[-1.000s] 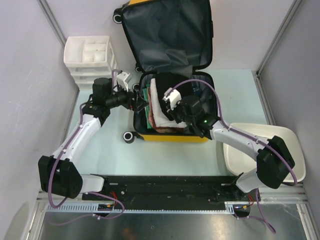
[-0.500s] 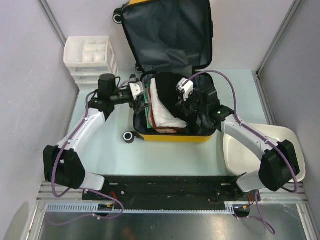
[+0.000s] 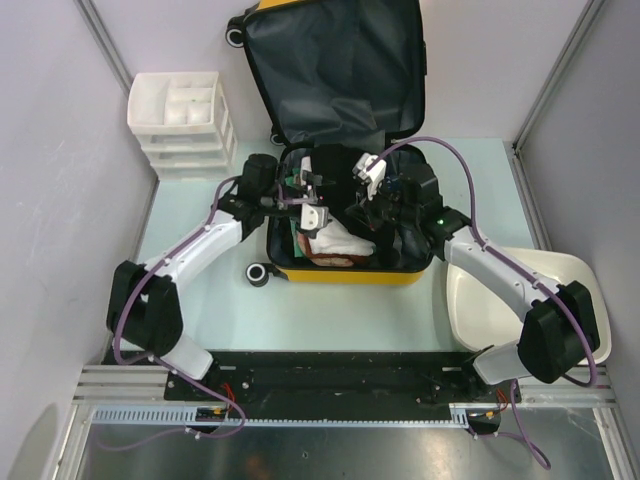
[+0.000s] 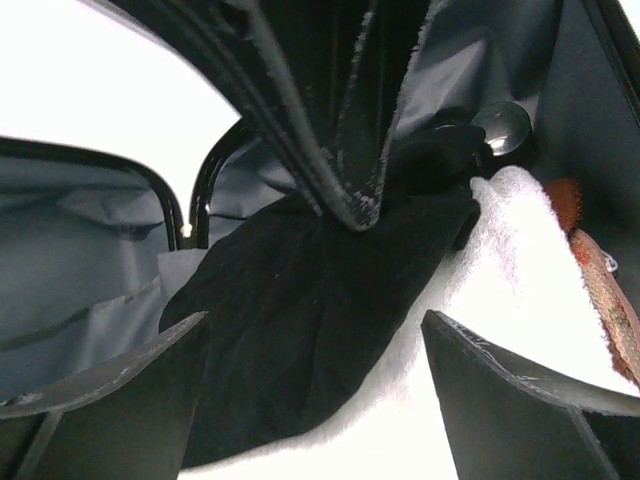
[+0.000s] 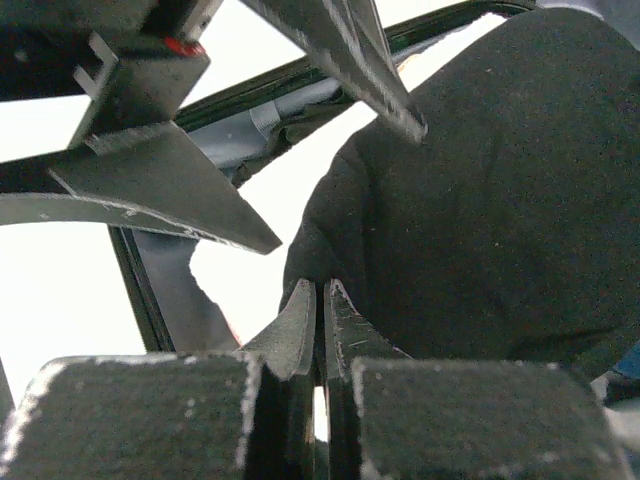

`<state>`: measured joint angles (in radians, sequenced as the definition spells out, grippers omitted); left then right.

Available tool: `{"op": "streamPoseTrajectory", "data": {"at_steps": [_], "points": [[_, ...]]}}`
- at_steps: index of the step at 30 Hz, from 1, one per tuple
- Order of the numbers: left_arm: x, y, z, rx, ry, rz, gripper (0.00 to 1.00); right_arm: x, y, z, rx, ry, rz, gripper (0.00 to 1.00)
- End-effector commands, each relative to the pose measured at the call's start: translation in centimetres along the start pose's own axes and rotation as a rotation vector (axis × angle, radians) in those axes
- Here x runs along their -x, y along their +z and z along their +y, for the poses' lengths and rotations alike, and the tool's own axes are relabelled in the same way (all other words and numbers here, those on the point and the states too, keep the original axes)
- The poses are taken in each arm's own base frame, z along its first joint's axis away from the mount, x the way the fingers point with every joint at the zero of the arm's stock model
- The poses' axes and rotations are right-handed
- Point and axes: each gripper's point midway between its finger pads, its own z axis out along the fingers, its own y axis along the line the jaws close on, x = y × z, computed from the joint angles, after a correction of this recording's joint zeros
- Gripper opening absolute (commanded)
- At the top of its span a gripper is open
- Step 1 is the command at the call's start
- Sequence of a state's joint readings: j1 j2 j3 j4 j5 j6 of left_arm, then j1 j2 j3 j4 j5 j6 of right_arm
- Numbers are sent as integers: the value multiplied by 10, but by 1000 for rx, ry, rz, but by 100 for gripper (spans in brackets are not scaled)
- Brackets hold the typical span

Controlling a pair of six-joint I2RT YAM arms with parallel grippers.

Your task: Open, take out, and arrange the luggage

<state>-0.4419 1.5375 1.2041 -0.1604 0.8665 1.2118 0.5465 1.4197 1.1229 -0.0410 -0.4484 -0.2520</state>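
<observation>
The luggage lies open on the table, lid leaning back; opening is done; black cloth and white towel remain inside, so unpacking and arranging are left; left gripper gapes wide over them; right gripper is pinched closed beside the cloth, hold unclear.

The luggage lies between the drawer unit, left, and the tub, right.

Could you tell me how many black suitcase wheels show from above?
3: one black wheel beside the open lid's far left corner, one at the left near the hinge, another beside the yellow hard-shell suitcase's near left corner. More may be hidden.
</observation>
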Motion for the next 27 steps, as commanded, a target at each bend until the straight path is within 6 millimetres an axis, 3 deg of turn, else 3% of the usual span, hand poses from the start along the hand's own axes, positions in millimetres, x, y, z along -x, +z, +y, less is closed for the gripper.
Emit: {"op": "streamPoseTrajectory", "data": {"at_steps": [1,3,6,8,9,10,11,12,13,15,17,18,19,25,26,27], "points": [[13,16,10,-17,159,-52,87,44,-5,-3,5,-55,-118,0],[12,22,4,-34,160,-60,82,45,-6,-3,10,-52,-122,0],[13,29,5,-42,95,-79,68,48,-10,-5,20,-34,-136,0],[11,33,7,-47,40,-86,53,50,-13,-6,23,-28,-142,0],[16,33,14,-37,-1,-93,47,52,-16,-8,16,-28,-148,7],[17,34,17,-35,-27,-96,35,52,-18,-9,10,-20,-146,19],[15,35,19,-35,-51,-96,30,51,-22,-17,-11,-11,-144,55],[18,35,24,-26,-86,-99,24,53,-27,-22,-43,2,-146,67],[19,35,28,-21,-101,-102,13,47,-31,-28,-65,22,-121,77],[24,36,34,-15,-140,-111,3,38,-40,-41,-109,21,-97,99],[26,36,38,-12,-163,-117,0,31,-47,-43,-124,-7,-94,100],[28,37,42,-8,-184,-122,0,5,-45,-38,-116,-6,-62,100],[28,38,44,-7,-197,-124,0,25,-52,-42,-149,-94,-162,100],[34,40,58,-1,-257,-151,0,24,-34,-39,-235,-194,-269,100],[33,39,60,1,-264,-151,0,16,-26,-42,-250,-204,-258,100],[35,38,64,7,-268,-155,0,25,-26,-52,-319,-228,-292,100]]}}
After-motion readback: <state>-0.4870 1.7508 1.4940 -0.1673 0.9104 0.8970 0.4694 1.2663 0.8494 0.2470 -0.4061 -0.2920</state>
